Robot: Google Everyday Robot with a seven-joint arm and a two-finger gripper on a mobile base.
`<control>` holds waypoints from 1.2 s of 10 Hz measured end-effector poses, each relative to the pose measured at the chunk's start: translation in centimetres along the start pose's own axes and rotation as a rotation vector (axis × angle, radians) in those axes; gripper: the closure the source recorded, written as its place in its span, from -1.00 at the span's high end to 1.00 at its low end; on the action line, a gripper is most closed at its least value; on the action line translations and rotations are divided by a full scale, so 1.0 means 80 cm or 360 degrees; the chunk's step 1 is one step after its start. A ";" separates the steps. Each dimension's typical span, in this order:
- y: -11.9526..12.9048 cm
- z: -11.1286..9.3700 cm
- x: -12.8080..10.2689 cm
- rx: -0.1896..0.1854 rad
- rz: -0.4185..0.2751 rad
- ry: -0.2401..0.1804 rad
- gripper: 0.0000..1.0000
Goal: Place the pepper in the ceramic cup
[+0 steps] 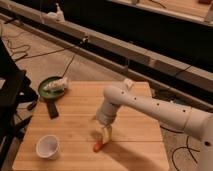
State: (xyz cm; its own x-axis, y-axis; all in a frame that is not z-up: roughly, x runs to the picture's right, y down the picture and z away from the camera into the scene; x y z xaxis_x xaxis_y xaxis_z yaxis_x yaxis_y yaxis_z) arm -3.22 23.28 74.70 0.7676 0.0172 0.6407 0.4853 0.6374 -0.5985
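The red-orange pepper (98,146) lies on the wooden table (75,115) near its front edge, partly covered by the gripper. My gripper (106,135) hangs from the white arm (150,107) and is above the pepper's right end. The white ceramic cup (48,146) stands at the front left of the table, more than a hand's width left of the pepper.
A green pan (52,88) with a black handle (51,109) holds a white object at the table's back left. A dark chair or stand (12,95) is left of the table. Cables run across the floor behind.
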 end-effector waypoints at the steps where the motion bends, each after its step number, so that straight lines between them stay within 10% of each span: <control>1: 0.007 0.006 0.000 0.0005 -0.0001 -0.0044 0.60; 3: 0.026 0.017 0.004 0.0007 0.0006 -0.0145 0.60; 12: 0.023 0.042 0.027 -0.0004 0.0059 -0.0118 0.60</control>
State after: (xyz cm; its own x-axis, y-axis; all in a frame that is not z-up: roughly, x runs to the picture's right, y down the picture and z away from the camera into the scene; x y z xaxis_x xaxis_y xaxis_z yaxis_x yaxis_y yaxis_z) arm -2.08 27.07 76.56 0.7523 0.0978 0.6516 0.4579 0.6335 -0.6237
